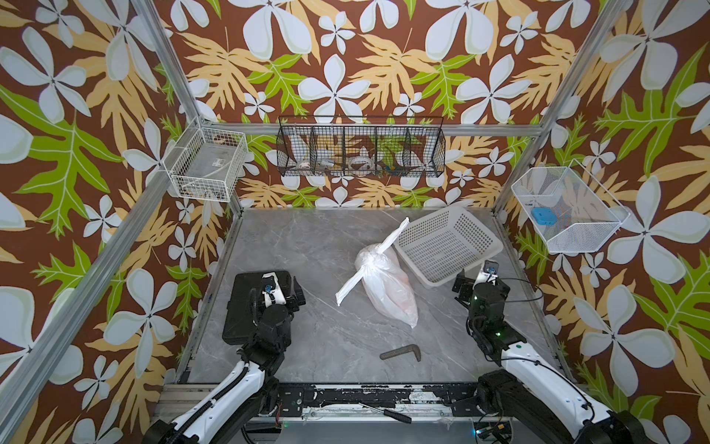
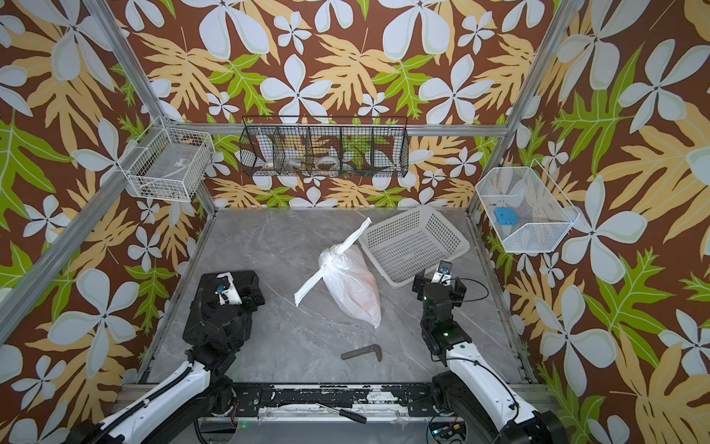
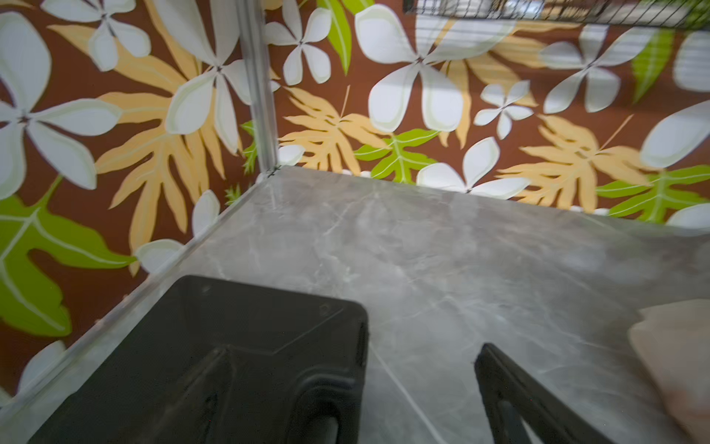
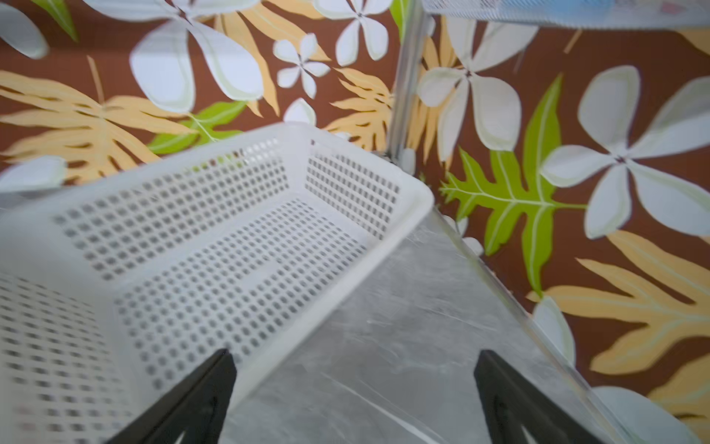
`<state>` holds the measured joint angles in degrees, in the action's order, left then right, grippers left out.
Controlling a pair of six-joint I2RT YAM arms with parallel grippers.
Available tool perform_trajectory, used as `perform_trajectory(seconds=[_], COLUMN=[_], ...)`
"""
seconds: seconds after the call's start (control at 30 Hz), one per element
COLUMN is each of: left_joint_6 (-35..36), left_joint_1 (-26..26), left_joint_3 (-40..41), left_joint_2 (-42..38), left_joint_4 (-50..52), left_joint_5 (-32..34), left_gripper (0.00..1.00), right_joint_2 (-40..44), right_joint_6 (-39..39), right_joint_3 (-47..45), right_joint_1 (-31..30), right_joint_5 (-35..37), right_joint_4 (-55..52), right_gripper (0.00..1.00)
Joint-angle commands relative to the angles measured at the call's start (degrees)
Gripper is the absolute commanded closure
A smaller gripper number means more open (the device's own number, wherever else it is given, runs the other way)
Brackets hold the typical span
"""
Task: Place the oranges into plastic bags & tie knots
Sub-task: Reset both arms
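The plastic bag [image 1: 388, 292] lies on its side in the middle of the grey table, seen in both top views. Its handles are tied into a knot [image 1: 374, 262] [image 2: 329, 258], with one strap end pointing to the back and one to the front left. The oranges [image 1: 400, 285] show only as a faint orange tint through the plastic. My left gripper [image 1: 282, 283] [image 3: 353, 348] hangs open and empty to the bag's left, over a black flat device. My right gripper [image 1: 476, 276] [image 4: 355, 351] is open and empty by the white basket's near corner. The left wrist view catches a blurred pale bit of the bag [image 3: 676, 361].
A white perforated basket [image 1: 449, 246] [image 4: 417, 200] stands empty at the back right, touching the bag. The black flat device [image 1: 242, 307] [image 3: 249, 315] lies at the left. A brown L-shaped piece [image 1: 401, 351] rests near the front. A screwdriver [image 1: 388, 413] lies on the front rail. Wire baskets hang on the walls.
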<state>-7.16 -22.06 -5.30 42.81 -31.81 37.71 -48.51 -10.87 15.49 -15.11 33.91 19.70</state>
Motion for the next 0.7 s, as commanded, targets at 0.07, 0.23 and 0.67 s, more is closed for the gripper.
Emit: perform_trajectory(seconds=[0.07,0.23,0.67], left_joint_6=[5.38,7.71,3.34], left_joint_1=[2.82,9.49,17.71], left_joint_3=[4.62,5.5,-4.27], left_joint_2=[4.15,14.74,35.21], left_joint_4=[-17.58,-34.01,-36.98], left_joint_5=[-1.64,-14.16,-25.96], left_gripper=[0.0,0.0,0.0], right_joint_2=[-1.18,-9.69,-34.85], right_joint_6=[6.86,4.53,8.5], right_joint_3=[-12.69,-12.78,-2.17], right_joint_1=[5.11,16.48,13.91], right_joint_5=[-6.31,-20.53,-27.7], right_joint_4=[23.03,35.55,44.03], right_gripper=[0.01,0.01,0.0])
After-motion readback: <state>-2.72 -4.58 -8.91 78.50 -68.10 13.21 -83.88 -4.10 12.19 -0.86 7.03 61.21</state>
